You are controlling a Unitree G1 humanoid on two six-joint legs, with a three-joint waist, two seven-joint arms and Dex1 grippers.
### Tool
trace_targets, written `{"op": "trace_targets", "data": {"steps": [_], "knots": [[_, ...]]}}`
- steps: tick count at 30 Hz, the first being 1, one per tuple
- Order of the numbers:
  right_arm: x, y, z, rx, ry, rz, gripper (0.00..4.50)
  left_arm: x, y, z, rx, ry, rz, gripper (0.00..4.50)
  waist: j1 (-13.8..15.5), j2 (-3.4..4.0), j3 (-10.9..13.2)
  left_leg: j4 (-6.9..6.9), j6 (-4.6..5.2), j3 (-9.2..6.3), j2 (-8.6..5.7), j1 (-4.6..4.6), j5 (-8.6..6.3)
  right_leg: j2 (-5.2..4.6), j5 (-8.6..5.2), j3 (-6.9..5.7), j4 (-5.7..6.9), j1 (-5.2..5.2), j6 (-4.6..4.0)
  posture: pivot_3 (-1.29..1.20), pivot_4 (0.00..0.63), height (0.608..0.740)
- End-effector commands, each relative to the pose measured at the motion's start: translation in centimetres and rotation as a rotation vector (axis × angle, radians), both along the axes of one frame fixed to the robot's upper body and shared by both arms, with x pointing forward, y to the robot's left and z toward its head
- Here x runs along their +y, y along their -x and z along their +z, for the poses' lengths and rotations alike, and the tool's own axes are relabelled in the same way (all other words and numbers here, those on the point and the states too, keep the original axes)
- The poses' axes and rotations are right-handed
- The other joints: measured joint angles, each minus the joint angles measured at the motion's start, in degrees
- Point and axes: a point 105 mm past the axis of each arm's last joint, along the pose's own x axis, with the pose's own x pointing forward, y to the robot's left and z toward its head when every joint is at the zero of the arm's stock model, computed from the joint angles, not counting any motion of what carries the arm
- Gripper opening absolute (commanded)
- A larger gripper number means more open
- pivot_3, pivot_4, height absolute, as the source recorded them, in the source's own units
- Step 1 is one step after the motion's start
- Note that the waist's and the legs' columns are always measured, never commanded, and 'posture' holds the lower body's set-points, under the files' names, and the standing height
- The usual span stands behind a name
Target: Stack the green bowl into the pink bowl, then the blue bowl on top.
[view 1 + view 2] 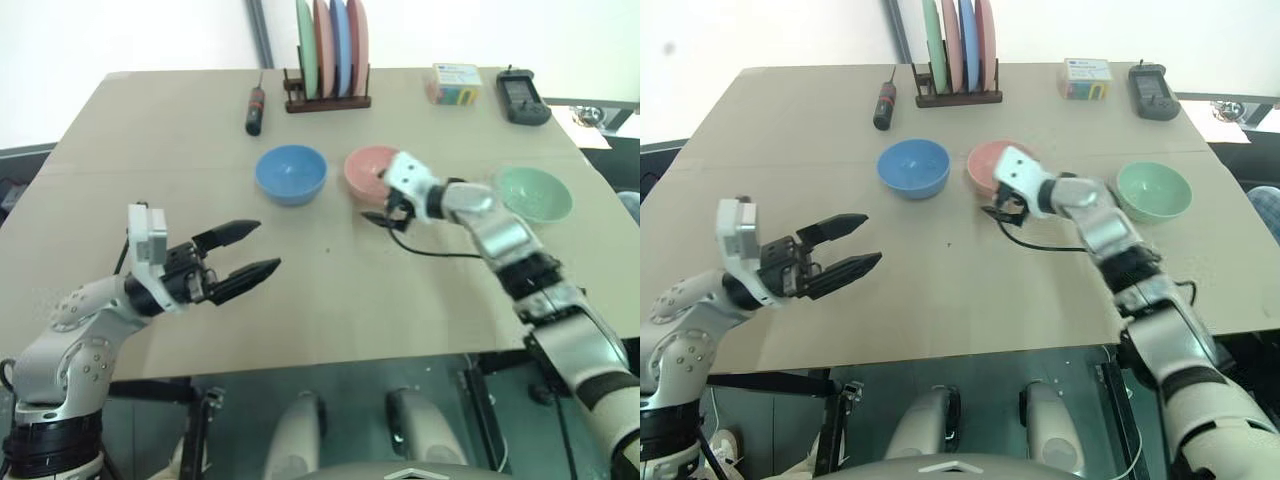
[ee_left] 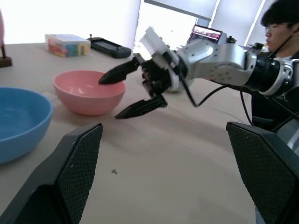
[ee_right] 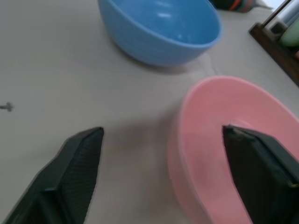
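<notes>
Tan surface (image 1: 300,300) with three bowls in a row: blue bowl (image 1: 291,173) at 9 o'clock of the pink bowl (image 1: 366,170), green bowl (image 1: 535,192) at 3. Right gripper (image 2: 125,95) has its jaws spread across the pink rim, left gripper (image 1: 252,250) jaws spread, holding nothing.

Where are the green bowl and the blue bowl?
green bowl (image 1: 535,193), left eye view, inside of the bowl.
blue bowl (image 1: 291,173), left eye view, inside of the bowl.

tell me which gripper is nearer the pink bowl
Right. The right gripper is at the pink bowl, one finger over its rim. The left gripper hovers well short of it.
</notes>
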Motion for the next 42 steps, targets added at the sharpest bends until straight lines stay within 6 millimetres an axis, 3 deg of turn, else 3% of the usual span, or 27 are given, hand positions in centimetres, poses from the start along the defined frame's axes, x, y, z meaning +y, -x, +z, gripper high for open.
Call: {"op": "trace_targets", "data": {"steps": [1, 2, 4, 5, 6, 8, 14, 18, 22, 25, 26, 27, 29, 33, 36, 39, 42], "knots": [[0.2, -1.1, 1.0, -0.077, 0.037, 0.008, 2.77, 0.0, 1.3, 1.1, -0.047, -0.007, 0.023, 4.50, 0.34, 0.00, 0.00, 0.00, 0.00, -0.01, -0.03, 0.00, 0.00, -0.03, 0.00, -0.01, 0.01, 0.01, 0.00, 0.00, 0.150, 0.740], [0.3, -1.2, 1.0, -0.087, 0.045, 0.018, 2.60, 0.1, 1.5, 1.0, -0.045, -0.006, 0.031, 4.50, 0.32, 0.01, 0.01, 0.01, 0.00, 0.01, -0.03, 0.00, 0.00, -0.04, 0.00, 0.00, -0.01, 0.01, 0.00, 0.00, 0.150, 0.740], [0.5, -1.2, 1.1, -0.095, 0.048, 0.031, 1.68, 0.2, 1.8, 0.9, -0.043, -0.006, 0.043, 4.50, 0.21, 0.01, 0.01, 0.01, 0.00, 0.03, -0.03, 0.01, 0.00, -0.05, 0.00, 0.01, 0.02, 0.01, 0.00, 0.00, 0.150, 0.740], [0.5, -1.3, 1.1, -0.101, 0.052, 0.035, 1.44, 0.2, 1.8, 0.9, -0.043, -0.004, 0.049, 4.50, 0.22, 0.02, 0.01, 0.02, 0.00, 0.01, -0.03, 0.04, 0.00, -0.04, 0.00, 0.01, 0.05, 0.01, -0.01, 0.00, 0.150, 0.740], [0.5, -1.3, 1.2, -0.108, 0.056, 0.038, 0.79, 0.2, 1.8, 0.9, -0.043, -0.003, 0.052, 4.50, 0.20, 0.03, 0.02, 0.02, 0.00, 0.01, -0.03, 0.07, 0.00, -0.02, -0.02, 0.01, 0.11, 0.01, -0.03, 0.00, 0.150, 0.740], [0.4, -1.4, 1.4, -0.125, 0.068, 0.045, 0.07, 0.2, 1.9, 0.9, -0.043, -0.001, 0.057, 4.50, 0.13, 0.03, 0.02, 0.02, -0.01, 0.00, 0.00, 0.14, 0.01, 0.01, -0.11, 0.01, 0.17, 0.02, -0.20, 0.00, 0.150, 0.740], [1.1, -0.6, 2.9, -0.167, 0.014, 0.101, 0.07, 0.2, 1.8, 0.6, -0.037, -0.003, 0.051, 4.50, 0.06, 0.05, 0.03, 0.03, -0.01, 0.02, 0.01, 0.14, 0.01, 0.04, -0.10, 0.03, 0.21, 0.01, -0.18, 0.00, 0.150, 0.740], [1.7, 4.1, 2.3, -0.033, -0.020, 0.261, 0.07, 0.3, 1.4, 0.8, -0.038, 0.013, 0.048, 4.50, 0.42, 0.04, 0.02, 0.00, -0.01, -0.04, 0.01, 0.11, 0.00, 0.03, -0.01, 0.00, 0.20, 0.02, -0.02, 0.00, 0.150, 0.740], [1.7, 9.4, 1.1, 0.054, -0.089, 0.293, 0.07, 0.0, 1.0, 0.7, -0.040, 0.009, 0.029, 4.50, 0.69, 0.07, 0.04, -0.01, -0.01, -0.10, 0.00, 0.09, 0.00, 0.01, -0.02, -0.08, 0.18, 0.04, -0.02, 0.00, 0.150, 0.740], [1.2, 10.4, -0.3, 0.091, -0.047, 0.258, 0.07, -0.3, 0.8, 0.6, -0.037, 0.010, 0.009, 4.50, 0.38, 0.09, 0.05, 0.04, 0.00, -0.07, 0.01, 0.12, 0.00, 0.02, -0.13, -0.08, 0.18, 0.04, -0.20, 0.00, 0.150, 0.740], [1.0, 10.3, -0.8, 0.096, -0.025, 0.238, 0.76, -0.4, 0.8, 0.5, -0.035, 0.010, 0.001, 4.50, 0.26, 0.09, 0.05, 0.08, 0.00, -0.01, 0.02, 0.13, 0.01, 0.02, -0.14, -0.05, 0.20, 0.03, -0.20, 0.00, 0.150, 0.740], [0.8, 10.1, -1.3, 0.105, -0.008, 0.215, 0.98, -0.5, 0.7, 0.5, -0.035, 0.007, -0.007, 4.50, 0.15, 0.08, 0.04, 0.13, 0.00, 0.01, 0.02, 0.19, 0.01, 0.02, -0.14, -0.03, 0.23, 0.04, -0.21, 0.00, 0.150, 0.740], [0.6, 9.8, -1.6, 0.116, 0.008, 0.189, 1.88, -0.6, 0.5, 0.6, -0.037, 0.001, -0.019, 4.50, 0.17, 0.06, 0.03, 0.17, 0.00, 0.04, 0.05, 0.25, 0.02, 0.07, -0.15, 0.01, 0.28, 0.06, -0.20, 0.00, 0.150, 0.740], [0.3, 9.5, 0.1, 0.126, -0.078, 0.131, 3.56, -0.4, 0.1, 0.8, -0.038, 0.007, -0.030, 4.50, 0.24, 0.07, 0.03, 0.17, -0.01, 0.00, 0.06, 0.20, 0.02, 0.10, -0.15, 0.00, 0.30, 0.04, -0.22, 0.00, 0.150, 0.740], [-2.1, 10.2, 4.3, 0.081, -0.236, 0.083, 4.45, -1.2, -0.1, 0.8, -0.036, 0.025, -0.069, 4.50, 0.55, 0.09, 0.05, 0.15, -0.01, 0.00, 0.05, 0.10, 0.01, 0.08, -0.13, 0.01, 0.24, 0.01, -0.20, 0.00, 0.150, 0.740], [-5.3, 11.5, 7.2, 0.066, -0.314, 0.074, 4.45, -1.9, -0.2, 0.9, -0.040, 0.032, -0.102, 4.50, 1.04, 0.07, 0.04, 0.12, -0.01, -0.05, -0.02, -0.02, 0.01, 0.00, -0.04, -0.03, 0.08, 0.02, -0.03, 0.00, 0.150, 0.740], [-11.1, 11.2, 8.1, 0.056, -0.285, -0.090, 4.45, -2.7, -0.2, 0.9, -0.042, 0.042, -0.158, 4.50, 1.40, 0.03, 0.02, 0.12, -0.01, -0.03, -0.03, -0.01, 0.00, -0.02, -0.14, -0.05, -0.02, 0.08, -0.20, 0.00, 0.150, 0.740]]}}
